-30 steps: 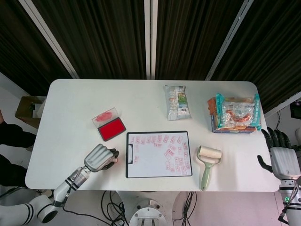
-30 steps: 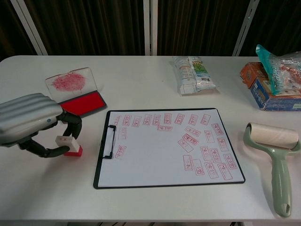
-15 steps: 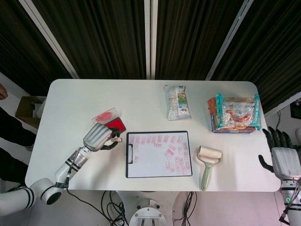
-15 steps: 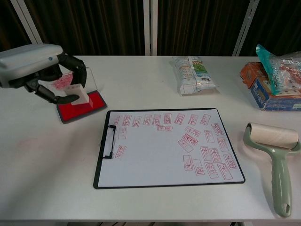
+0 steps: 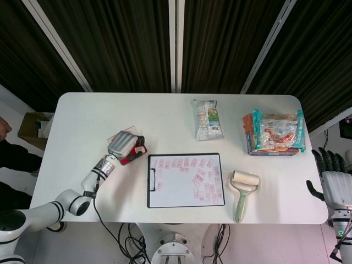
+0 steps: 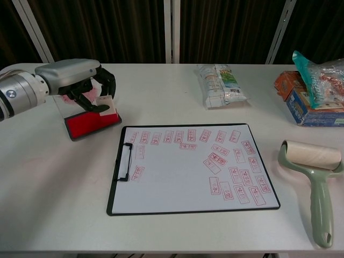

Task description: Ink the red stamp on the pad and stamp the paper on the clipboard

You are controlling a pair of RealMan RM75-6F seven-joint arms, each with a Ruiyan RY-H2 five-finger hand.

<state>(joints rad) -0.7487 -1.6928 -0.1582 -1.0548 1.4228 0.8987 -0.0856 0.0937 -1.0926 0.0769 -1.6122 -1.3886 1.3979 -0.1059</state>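
1. My left hand (image 6: 80,80) has its dark fingers (image 6: 110,81) curled around the red stamp (image 6: 106,104), gripping it by its pale body, with the red base pointing down
2. The stamp sits on or right at the red ink pad (image 6: 91,122); from the chest view I cannot tell for sure whether its face is pressed into the ink, and from the head view my hand (image 5: 125,144) hides most of the pad (image 5: 135,154)
3. The pad's clear lid (image 6: 69,100), smeared with red, stands open behind it, mostly covered by my hand
4. Just to the right of the pad lies the clipboard (image 6: 192,168), black-edged, clip at its left end, holding paper (image 6: 177,180) already marked with many red stamp prints, mostly along the top and right side
5. Further right on the white table (image 6: 161,91) are a green-handled lint roller (image 6: 317,177), a snack packet (image 6: 220,85) near the far edge, and a box with a bag (image 6: 312,91) at the far right corner
6. My right hand (image 5: 334,184) hangs off the table's right edge, fingers extended and apart, holding nothing
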